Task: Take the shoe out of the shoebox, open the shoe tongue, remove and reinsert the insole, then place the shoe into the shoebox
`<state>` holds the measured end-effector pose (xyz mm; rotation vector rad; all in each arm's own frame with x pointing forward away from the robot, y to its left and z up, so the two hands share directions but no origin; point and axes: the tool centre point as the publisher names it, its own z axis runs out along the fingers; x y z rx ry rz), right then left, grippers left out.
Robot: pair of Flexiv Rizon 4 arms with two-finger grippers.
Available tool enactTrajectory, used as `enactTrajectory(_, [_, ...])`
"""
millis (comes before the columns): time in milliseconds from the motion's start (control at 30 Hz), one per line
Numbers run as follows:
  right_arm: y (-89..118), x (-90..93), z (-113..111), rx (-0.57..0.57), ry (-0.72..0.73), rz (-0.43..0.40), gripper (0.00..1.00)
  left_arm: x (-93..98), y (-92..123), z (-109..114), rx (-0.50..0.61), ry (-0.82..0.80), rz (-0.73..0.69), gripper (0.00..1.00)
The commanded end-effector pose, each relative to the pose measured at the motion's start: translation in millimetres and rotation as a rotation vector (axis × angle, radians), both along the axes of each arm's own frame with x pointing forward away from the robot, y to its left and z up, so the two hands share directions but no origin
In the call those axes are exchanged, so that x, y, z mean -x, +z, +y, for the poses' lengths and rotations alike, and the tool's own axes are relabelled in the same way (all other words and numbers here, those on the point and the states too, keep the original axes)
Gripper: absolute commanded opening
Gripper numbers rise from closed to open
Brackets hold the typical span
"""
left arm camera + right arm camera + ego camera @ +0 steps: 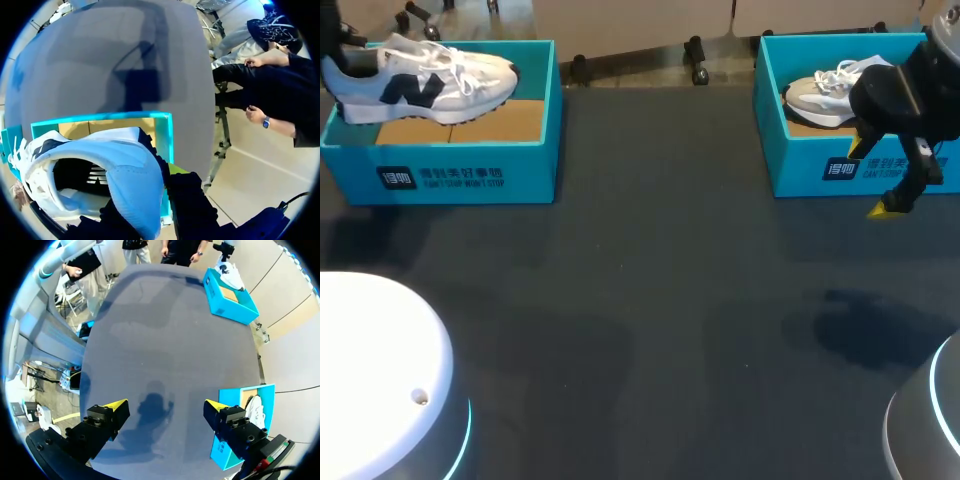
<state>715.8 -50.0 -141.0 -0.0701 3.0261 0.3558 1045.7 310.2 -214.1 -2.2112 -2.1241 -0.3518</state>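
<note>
A white sneaker [430, 80] with a navy side mark hangs tilted over the left teal shoebox [470, 175], heel toward my left arm. My left gripper [338, 55] is shut on its heel. In the left wrist view the pale blue heel [120, 170] fills the space between the fingers of that gripper [145, 195], and the box wall [162, 130] shows beneath. My right gripper [870, 180] hangs open and holds nothing, just in front of the right teal shoebox [820, 170]. In its own view the right gripper [165, 405] stands wide over bare table.
A second white sneaker [830, 90] lies in the right shoebox [235, 395]. The dark table [650, 300] spreads between and in front of both boxes. Two white robot bases [380, 380] sit at the near corners.
</note>
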Motion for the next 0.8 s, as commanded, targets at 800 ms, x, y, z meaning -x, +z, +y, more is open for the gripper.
enactTrajectory(800, [-0.3,-2.0,1.3,0.003,-0.001,0.004,1.0,-26.9,-79.3,-2.2,-0.032,-0.046,0.012,0.0])
